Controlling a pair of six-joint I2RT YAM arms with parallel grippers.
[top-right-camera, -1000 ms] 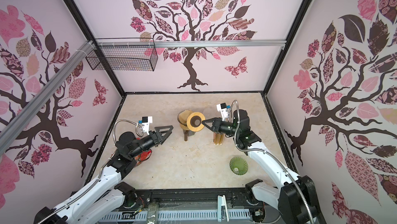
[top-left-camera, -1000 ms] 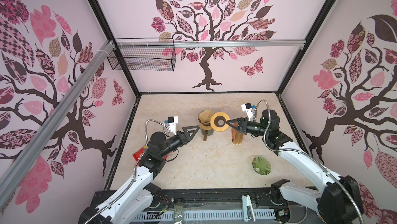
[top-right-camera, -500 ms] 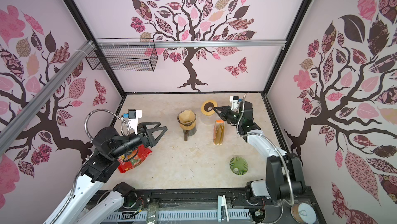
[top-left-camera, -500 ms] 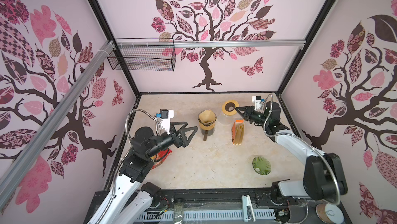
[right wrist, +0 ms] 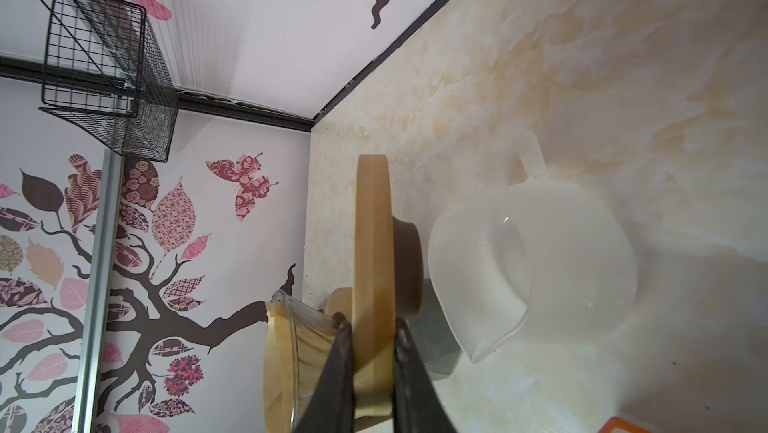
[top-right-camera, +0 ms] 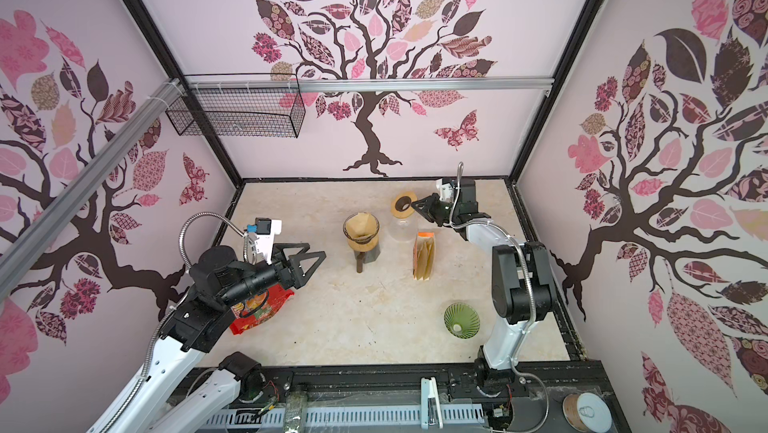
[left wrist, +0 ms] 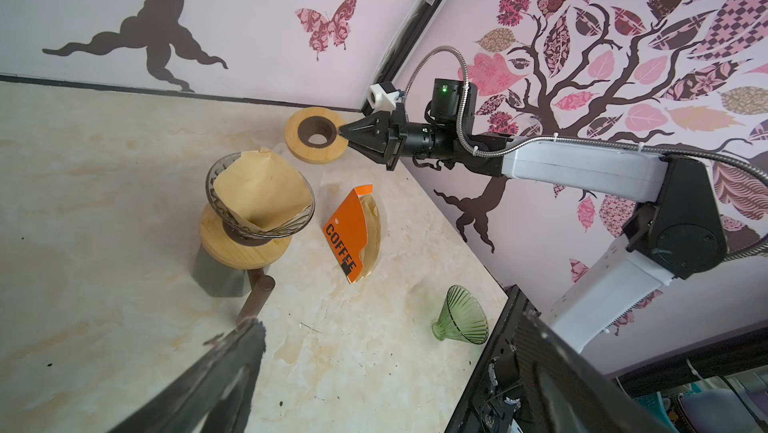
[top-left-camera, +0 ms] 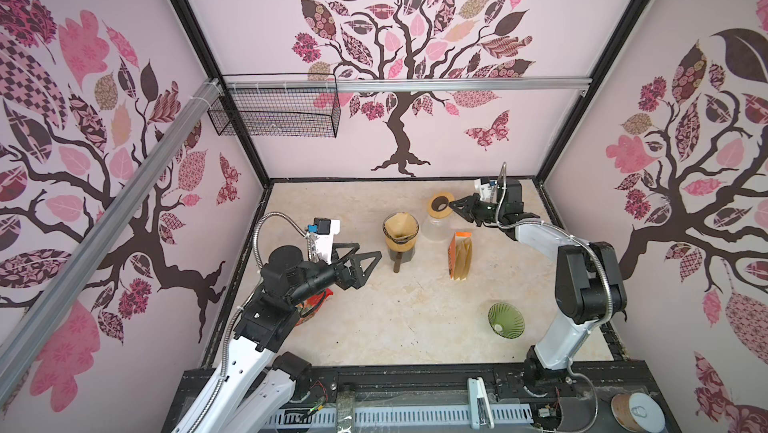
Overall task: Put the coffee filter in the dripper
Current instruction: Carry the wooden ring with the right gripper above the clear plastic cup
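Observation:
The brown paper coffee filter [top-left-camera: 400,226] [top-right-camera: 360,227] [left wrist: 262,194] sits opened inside the glass dripper [left wrist: 218,175], which rests on a wooden collar [left wrist: 243,250] atop a grey server. My left gripper [top-left-camera: 369,250] [top-right-camera: 316,250] [left wrist: 390,323] is open and empty, hovering left of the dripper and apart from it. At the back right, my right gripper [top-left-camera: 457,205] [top-right-camera: 417,205] [right wrist: 372,327] is shut on the rim of a wooden ring [top-left-camera: 441,205] [right wrist: 372,240] held above a frosted pitcher [top-left-camera: 436,229] [right wrist: 536,269].
An orange pack of filters [top-left-camera: 459,256] [left wrist: 353,235] stands right of the dripper. A green glass dripper [top-left-camera: 505,321] [left wrist: 461,321] stands upright at the front right. A red snack bag [top-right-camera: 257,312] lies under my left arm. A wire basket [top-left-camera: 274,109] hangs on the back wall.
My right gripper carried the wooden ring from beside the dripper to the back right, over the frosted pitcher. My left arm raised its elbow, uncovering the red bag; its jaws widened slightly.

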